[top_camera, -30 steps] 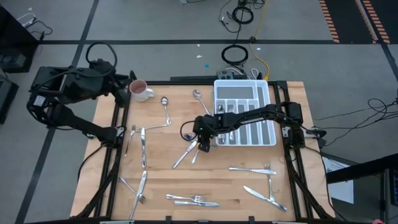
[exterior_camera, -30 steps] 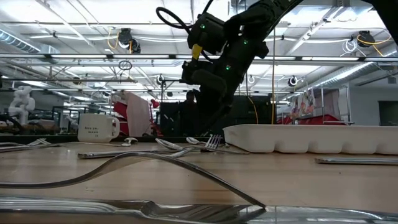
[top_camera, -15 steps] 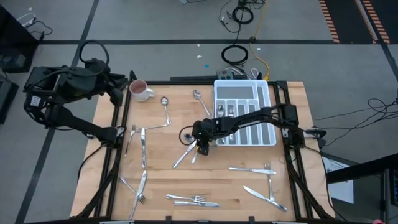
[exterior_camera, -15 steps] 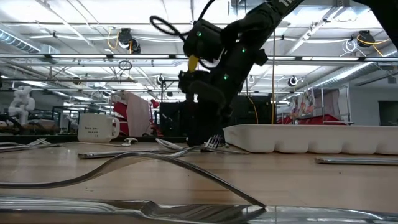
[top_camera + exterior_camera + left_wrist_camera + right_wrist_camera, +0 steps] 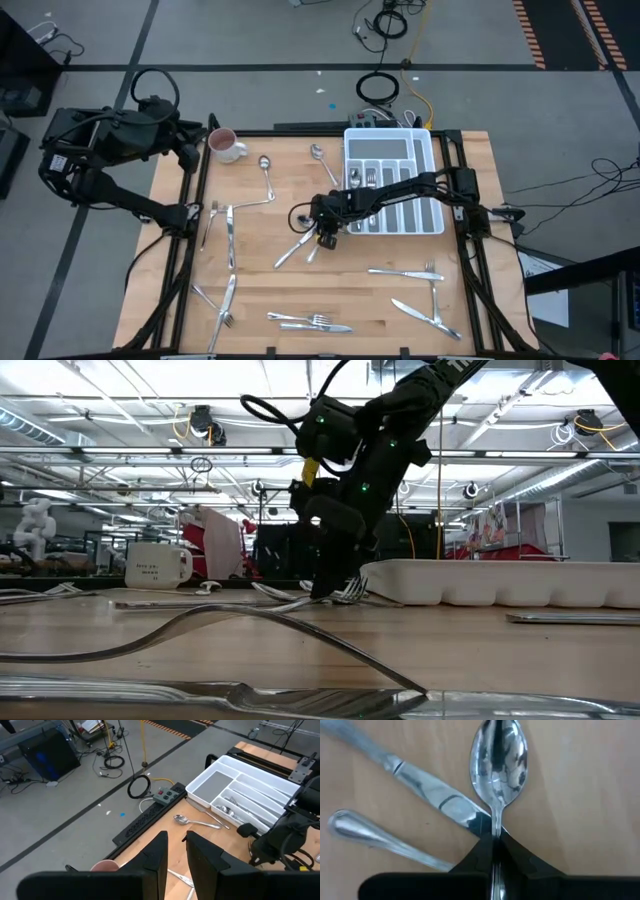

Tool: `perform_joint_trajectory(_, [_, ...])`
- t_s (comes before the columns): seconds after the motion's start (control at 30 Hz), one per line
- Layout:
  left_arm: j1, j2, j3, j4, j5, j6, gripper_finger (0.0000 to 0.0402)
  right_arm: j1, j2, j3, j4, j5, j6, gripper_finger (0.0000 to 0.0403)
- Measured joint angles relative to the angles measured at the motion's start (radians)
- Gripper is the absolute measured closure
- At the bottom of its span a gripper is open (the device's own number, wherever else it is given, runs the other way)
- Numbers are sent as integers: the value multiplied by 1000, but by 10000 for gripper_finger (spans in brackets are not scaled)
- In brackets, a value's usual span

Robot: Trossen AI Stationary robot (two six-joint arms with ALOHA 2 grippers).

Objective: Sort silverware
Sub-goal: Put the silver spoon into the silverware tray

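I have the right end effector (image 5: 322,234) low at the tabletop's (image 5: 370,300) centre, just off the white tray (image 5: 432,150), its fingers pinched on a spoon (image 5: 498,750) by the neck. A knife (image 5: 415,785) seems to lie partly under the spoon. More silverware (image 5: 310,321) lies scattered toward the near edge. The left end effector (image 5: 175,851) waits beyond the far left corner, fingers narrowly apart.

Both arms are dark, nearly black, built of chunky jointed segments with matte housings. Black cables loop off the left arm (image 5: 110,140) and arc above the right arm (image 5: 350,450). Small green lights glow on the right arm's wrist housing, beside a yellow tag above its black, wedge-shaped fingers (image 5: 492,852).
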Motion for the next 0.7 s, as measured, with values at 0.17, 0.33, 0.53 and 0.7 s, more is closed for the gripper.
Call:
perform_joint_trajectory(0.17, [0,0,0,0,0,22,324,0,-4,17,-21,-28,2,399])
perform_joint_trajectory(0.33, [0,0,0,0,0,27,324,0,-2,122,-102,-29,-17,401])
perform_joint_trajectory(0.53, [0,0,0,0,0,51,324,-1,-3,314,-180,-92,36,402])
perform_joint_trajectory(0.7, [0,-1,0,1,0,53,324,-36,-4,504,-320,16,170,402])
